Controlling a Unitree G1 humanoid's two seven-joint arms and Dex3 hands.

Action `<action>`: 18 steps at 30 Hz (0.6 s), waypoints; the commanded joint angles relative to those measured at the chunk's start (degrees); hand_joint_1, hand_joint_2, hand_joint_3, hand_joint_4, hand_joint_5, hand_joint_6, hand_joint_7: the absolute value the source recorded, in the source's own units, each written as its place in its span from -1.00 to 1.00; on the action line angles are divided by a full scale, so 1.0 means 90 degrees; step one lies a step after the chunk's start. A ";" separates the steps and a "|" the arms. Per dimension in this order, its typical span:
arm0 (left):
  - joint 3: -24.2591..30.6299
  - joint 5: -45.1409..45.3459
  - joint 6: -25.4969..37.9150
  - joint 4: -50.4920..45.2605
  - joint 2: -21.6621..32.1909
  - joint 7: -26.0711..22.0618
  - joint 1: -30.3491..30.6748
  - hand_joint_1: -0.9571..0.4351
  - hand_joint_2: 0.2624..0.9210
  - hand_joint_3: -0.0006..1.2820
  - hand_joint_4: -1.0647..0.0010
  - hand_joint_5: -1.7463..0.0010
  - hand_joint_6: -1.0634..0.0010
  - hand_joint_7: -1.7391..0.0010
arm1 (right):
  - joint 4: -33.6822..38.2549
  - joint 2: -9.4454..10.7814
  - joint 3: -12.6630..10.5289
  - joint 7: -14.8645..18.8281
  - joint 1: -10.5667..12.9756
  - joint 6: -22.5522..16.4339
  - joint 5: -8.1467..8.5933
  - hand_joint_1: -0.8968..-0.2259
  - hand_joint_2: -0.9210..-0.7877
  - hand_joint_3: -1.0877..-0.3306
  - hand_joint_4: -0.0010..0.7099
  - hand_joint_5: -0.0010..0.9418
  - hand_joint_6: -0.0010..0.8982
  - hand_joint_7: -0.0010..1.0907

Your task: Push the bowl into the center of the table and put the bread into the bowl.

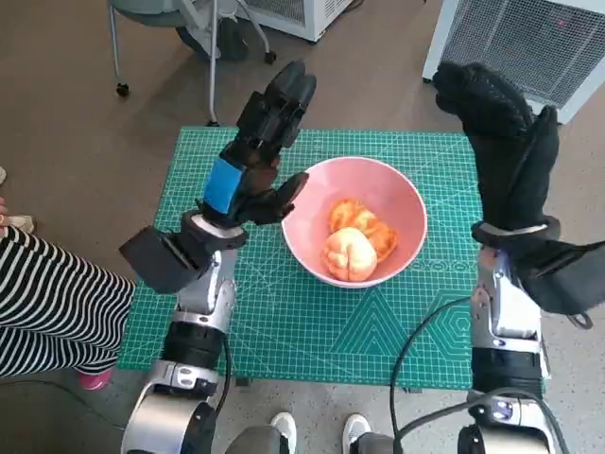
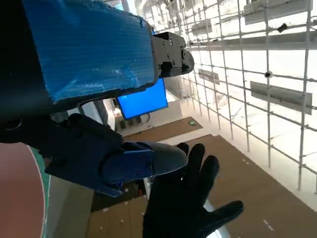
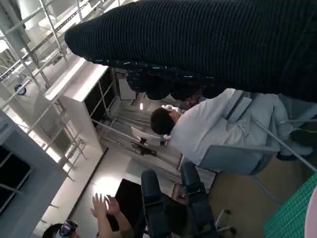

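Left hand (image 1: 253, 161) and right hand (image 1: 508, 142) raised, fingers spread, apparently holding nothing, flanking the bowl (image 1: 402, 203) with bread (image 1: 357, 241) mid-table (image 1: 189, 189).

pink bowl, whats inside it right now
Inside the pink bowl lies the bread, apparently two pieces touching. The bowl floor beneath them is covered. Neither hand is in the bowl.

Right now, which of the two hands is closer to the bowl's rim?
The left hand, the black one with blue tape: its lower fingers reach nearly to the pink bowl's left rim. The gloved right hand is raised off to the bowl's right.
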 commanded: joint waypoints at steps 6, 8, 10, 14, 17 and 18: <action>0.0145 -0.0120 -0.0155 0.0263 0.0067 -0.0160 -0.0076 -0.64 1.00 -0.35 0.92 0.98 1.00 0.70 | 0.0272 0.0041 0.0025 0.0081 0.0111 -0.0055 -0.0003 -0.43 -1.00 0.06 -0.49 -0.99 -0.76 -0.28; 0.0162 -0.0112 -0.0182 0.0300 0.0069 -0.0158 -0.0084 -0.64 1.00 -0.35 0.92 0.98 1.00 0.69 | 0.0307 0.0041 0.0024 0.0094 0.0096 -0.0074 0.0001 -0.42 -1.00 0.06 -0.49 -0.99 -0.76 -0.28; 0.0173 -0.0107 -0.0206 0.0327 0.0071 -0.0151 -0.0090 -0.64 1.00 -0.36 0.91 0.98 1.00 0.68 | 0.0329 0.0044 0.0020 0.0103 0.0085 -0.0081 0.0010 -0.42 -1.00 0.06 -0.49 -0.99 -0.76 -0.28; 0.0176 -0.0054 -0.0283 0.0327 0.0074 -0.0120 -0.0072 -0.64 1.00 -0.37 0.91 0.98 1.00 0.67 | 0.0362 0.0055 0.0014 0.0124 0.0071 -0.0087 0.0033 -0.40 -1.00 0.06 -0.49 -0.99 -0.75 -0.28; 0.0175 -0.0017 -0.0364 0.0361 0.0089 -0.0106 -0.0064 -0.64 1.00 -0.37 0.90 0.98 1.00 0.66 | 0.0395 0.0070 0.0015 0.0134 0.0063 -0.0098 0.0034 -0.40 -1.00 0.06 -0.49 -0.99 -0.75 -0.28; 0.0177 -0.0006 -0.0393 0.0382 0.0096 -0.0101 -0.0067 -0.63 1.00 -0.38 0.91 0.98 1.00 0.67 | 0.0412 0.0077 0.0015 0.0137 0.0057 -0.0104 0.0033 -0.40 -1.00 0.06 -0.49 -0.99 -0.75 -0.28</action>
